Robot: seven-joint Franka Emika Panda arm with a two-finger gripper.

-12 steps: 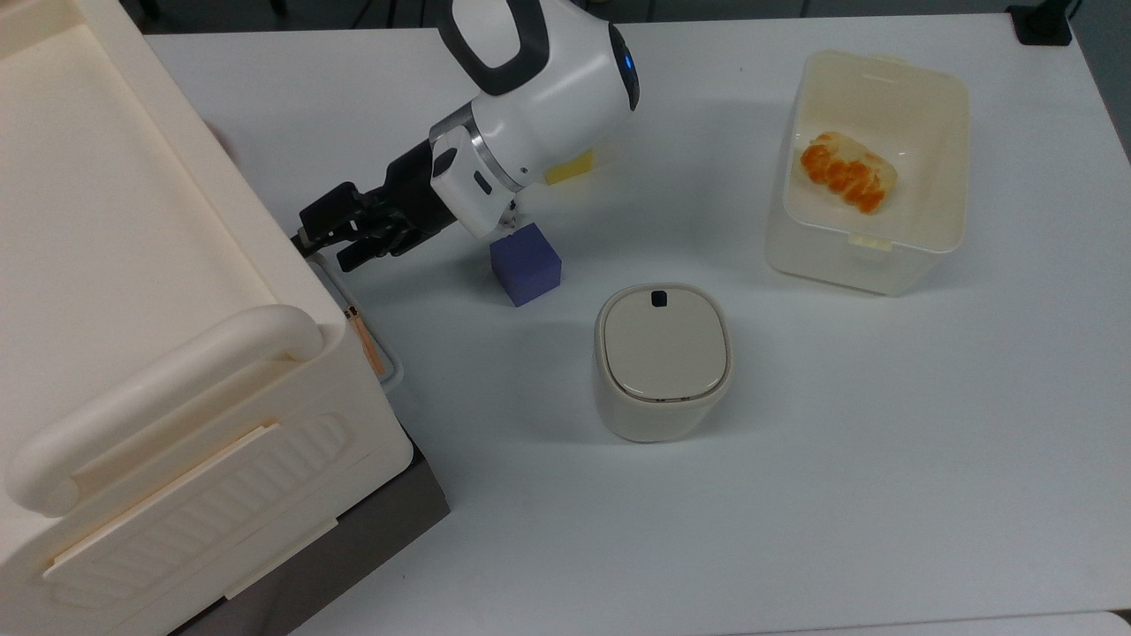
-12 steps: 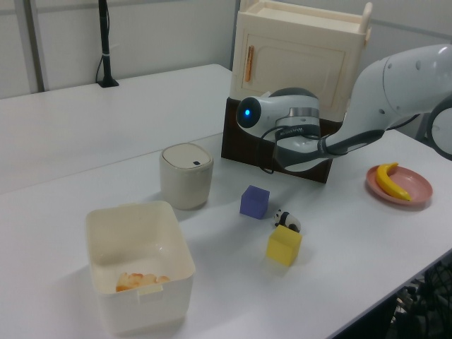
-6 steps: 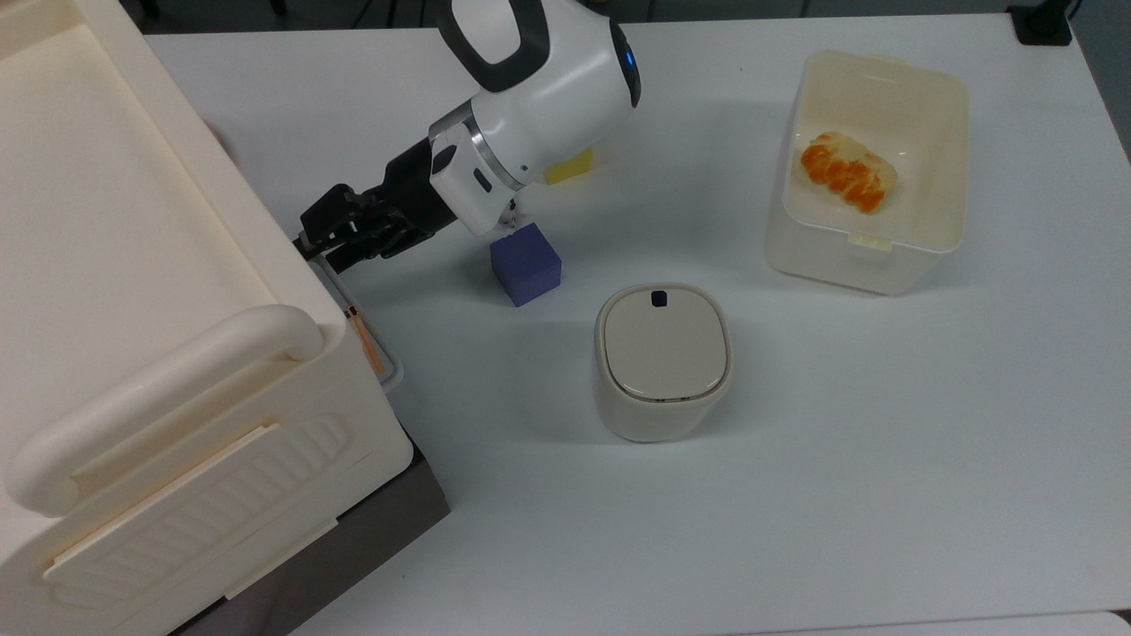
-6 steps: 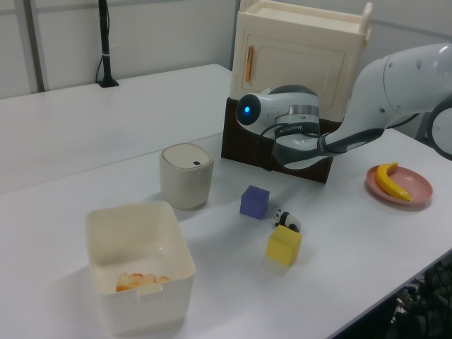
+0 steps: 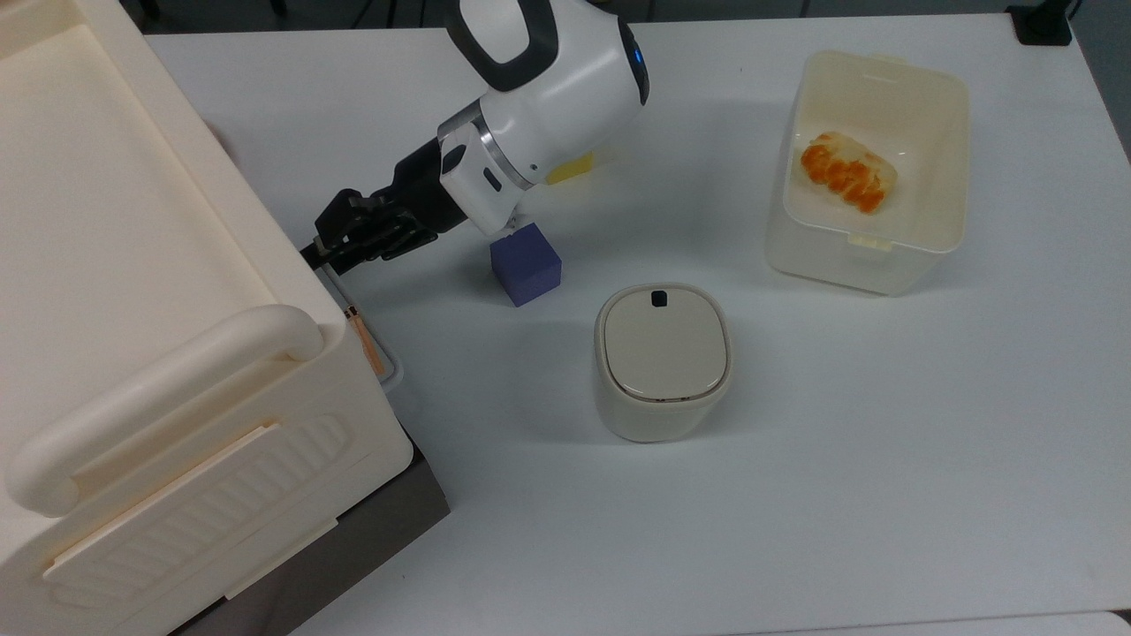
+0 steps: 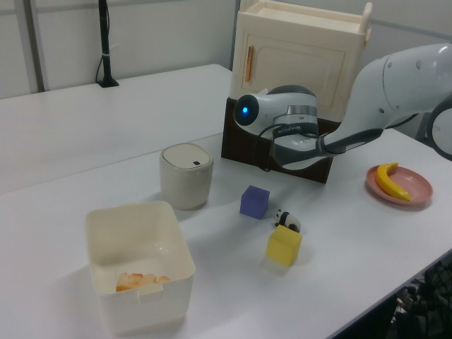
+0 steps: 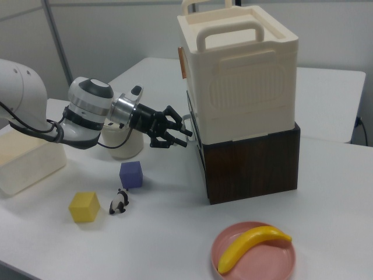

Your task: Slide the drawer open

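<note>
At the foot of the cream cabinet [image 7: 245, 87], the drawer [image 6: 239, 141] looks fully closed: dark brown front panel flush with the dark base, no wood-grain interior showing in any view. Gripper [image 7: 178, 135] is at the front face, right by the white wire loop handle [image 7: 187, 123]; in the top view it sits at the end of that loop nearest the arm. The gripper is partly closed at the handle, and contact isn't resolvable. My read: approach done, pull not started, so the whole opening stroke is left. Drawer is the wide, low bottom section under the cream box, with the loop standing proud of the front
</note>
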